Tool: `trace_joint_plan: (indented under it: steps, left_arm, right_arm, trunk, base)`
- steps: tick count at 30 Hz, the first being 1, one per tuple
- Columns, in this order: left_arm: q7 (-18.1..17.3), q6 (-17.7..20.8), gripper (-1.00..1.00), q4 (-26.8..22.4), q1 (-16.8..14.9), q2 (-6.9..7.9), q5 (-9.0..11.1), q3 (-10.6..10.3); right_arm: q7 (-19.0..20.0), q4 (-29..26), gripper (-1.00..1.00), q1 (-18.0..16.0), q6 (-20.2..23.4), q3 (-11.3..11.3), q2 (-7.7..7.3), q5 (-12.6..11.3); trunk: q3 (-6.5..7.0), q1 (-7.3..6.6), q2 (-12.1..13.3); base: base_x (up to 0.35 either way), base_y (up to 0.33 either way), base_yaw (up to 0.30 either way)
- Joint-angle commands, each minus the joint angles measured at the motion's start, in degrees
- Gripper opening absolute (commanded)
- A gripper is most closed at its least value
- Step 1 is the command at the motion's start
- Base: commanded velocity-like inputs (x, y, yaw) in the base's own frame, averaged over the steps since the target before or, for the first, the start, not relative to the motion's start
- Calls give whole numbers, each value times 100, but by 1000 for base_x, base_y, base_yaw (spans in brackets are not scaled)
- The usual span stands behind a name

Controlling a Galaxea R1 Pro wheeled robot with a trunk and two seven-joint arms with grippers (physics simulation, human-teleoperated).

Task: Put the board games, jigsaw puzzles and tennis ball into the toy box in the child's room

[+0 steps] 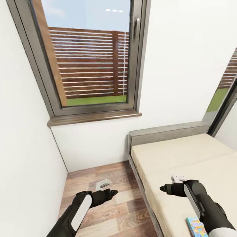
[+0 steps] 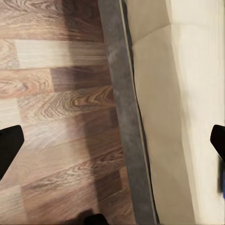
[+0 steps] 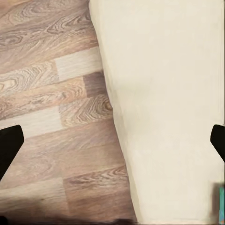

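- My left gripper (image 1: 113, 192) hangs over the wood plank floor (image 1: 98, 184) just beside the bed, and my right gripper (image 1: 163, 188) hangs over the cream mattress (image 1: 184, 154). Both sets of jaws stand wide apart and hold nothing; in each wrist view my black fingertips (image 2: 10, 145) sit at the far edges with bare floor and bedding between them.
- The only toy I can see is a thin flat blue printed board game box (image 1: 197, 227), lying flat on the mattress near its front edge, close under my right forearm. A sliver of its blue-green edge also shows in the right wrist view (image 3: 220, 202).
- I judge it to be light, stiff cardboard with a smooth, somewhat slippery printed face. It lies flush on soft bedding, so a push from above would probably sink it rather than lift it.
- I would take hold across its narrow width, at the long edges near the middle, pressing the mattress down slightly so my jaws get under the rim.
- A small white and grey piece shows beyond my right gripper; it is part of my own wrist.
- The toy box and the bench are out of view.
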Motion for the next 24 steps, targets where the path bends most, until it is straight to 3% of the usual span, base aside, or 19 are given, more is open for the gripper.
trace_joint_plan:
  steps: [1,12,17,20,24]
  left_arm:
    - [16,23,100,-6,-2,0,27,0]
    - [212,39,100,-27,-46,71,48,4]
    - [295,60,100,-29,-54,116,140,49]
    - [308,89,100,-30,-54,123,187,89]
    - [339,285,100,-35,-52,134,382,276]
  right_arm:
    - [-10,-3,100,-4,31,-6,0,-41]
    - [-45,637,100,-347,225,-83,-15,-36]
    - [-52,1411,100,-746,253,-123,-153,-38]
    - [-51,1601,100,-837,254,-128,-200,-40]
    - [-48,2038,100,-1045,255,-139,-316,-49]
  trunk:
    - [-6,0,-3]
    - [-6,0,-3]
    - [-6,0,-3]
    - [-6,0,-3]
    - [-6,0,-3]
  base:
    - [0,0,-274]
    - [0,0,-278]
    - [0,0,-280]
    - [0,0,-281]
    - [0,0,-281]
